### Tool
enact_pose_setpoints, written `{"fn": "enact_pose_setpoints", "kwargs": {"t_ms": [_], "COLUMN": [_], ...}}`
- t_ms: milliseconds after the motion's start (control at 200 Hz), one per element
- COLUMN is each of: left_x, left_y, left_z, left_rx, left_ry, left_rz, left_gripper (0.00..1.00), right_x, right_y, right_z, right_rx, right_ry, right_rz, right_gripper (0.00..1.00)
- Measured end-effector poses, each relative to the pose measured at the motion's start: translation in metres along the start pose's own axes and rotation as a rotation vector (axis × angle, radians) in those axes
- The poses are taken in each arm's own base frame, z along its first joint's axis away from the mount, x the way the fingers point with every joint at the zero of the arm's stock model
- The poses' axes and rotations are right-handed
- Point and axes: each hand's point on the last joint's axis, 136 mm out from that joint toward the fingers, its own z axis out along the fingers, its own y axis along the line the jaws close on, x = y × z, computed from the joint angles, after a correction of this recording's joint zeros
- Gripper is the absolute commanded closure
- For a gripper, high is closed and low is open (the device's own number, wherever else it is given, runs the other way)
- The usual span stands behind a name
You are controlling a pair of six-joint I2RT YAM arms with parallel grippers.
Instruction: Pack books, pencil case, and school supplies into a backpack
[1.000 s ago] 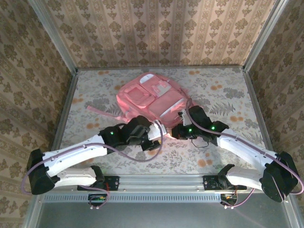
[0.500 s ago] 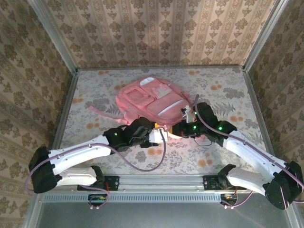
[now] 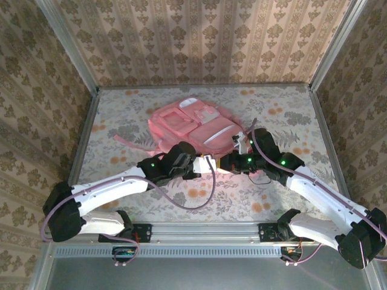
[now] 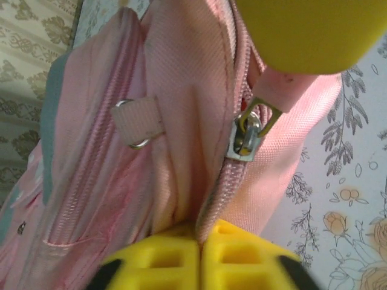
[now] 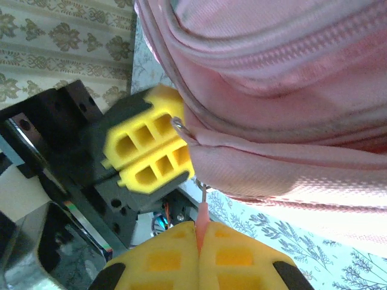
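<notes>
I am the pair of arms at the near edge, and both my grippers meet at the near right corner of the large pink fabric backpack (image 3: 192,124). It lies flat on the flower-patterned table top (image 3: 121,118), in the middle and a little toward the far side. Its lighter front pockets face up. Its long axis runs on a slant across the table, from the far left to the near right, and one strap trails out on the left side. My left gripper (image 4: 199,244) is pressed together with no gap between its yellow fingers. It pinches the pink fabric of the backpack right at the zip line, where the seam runs down into my fingertips. Just above this grip sits the small metal zip slider (image 4: 247,136), and a short pink webbing loop with a metal ring (image 4: 138,119) is sewn on the side panel beside it. My right gripper (image 5: 197,254) is also closed tight, on the thin pink pull tab (image 5: 203,216) that hangs from the slider. The two grippers are just beside each other, almost touching. Whether the zip behind the slider is done up or parted, I cannot tell.
</notes>
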Motion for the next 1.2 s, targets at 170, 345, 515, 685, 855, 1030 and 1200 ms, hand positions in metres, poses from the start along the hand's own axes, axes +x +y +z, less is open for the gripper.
{"fn": "enact_pose_setpoints", "kwargs": {"t_ms": [170,345,515,685,855,1030,1200], "left_x": [-0.007,-0.015,-0.021,-0.025,-0.021,-0.016,-0.010], "left_y": [0.010,0.012,0.008,0.004,-0.003,-0.005,-0.006], "left_z": [-0.005,-0.012,-0.013,-0.012,-0.004,0.001,0.001], "left_rx": [-0.025,-0.023,0.004,0.029,0.057,0.060,0.058], "left_ry": [-0.035,-0.078,-0.114,-0.133,-0.115,-0.085,-0.060], "left_rz": [-0.003,-0.001,-0.001,-0.024,-0.067,-0.093,-0.119], "left_gripper": [1.00,1.00,1.00,1.00,1.00,1.00,1.00], "right_x": [-0.005,-0.009,-0.010,-0.002,0.004,0.007,0.009], "right_y": [0.002,0.001,-0.005,-0.001,-0.008,-0.007,-0.003], "right_z": [-0.008,-0.018,-0.029,-0.028,-0.019,-0.006,0.007], "right_rx": [0.044,0.119,0.204,0.184,0.145,0.120,0.083], "right_ry": [-0.016,-0.030,-0.043,-0.043,-0.067,-0.054,-0.042], "right_rz": [-0.041,-0.126,-0.204,-0.224,-0.171,-0.139,-0.103], "right_gripper": [1.00,1.00,1.00,1.00,1.00,1.00,1.00]}}
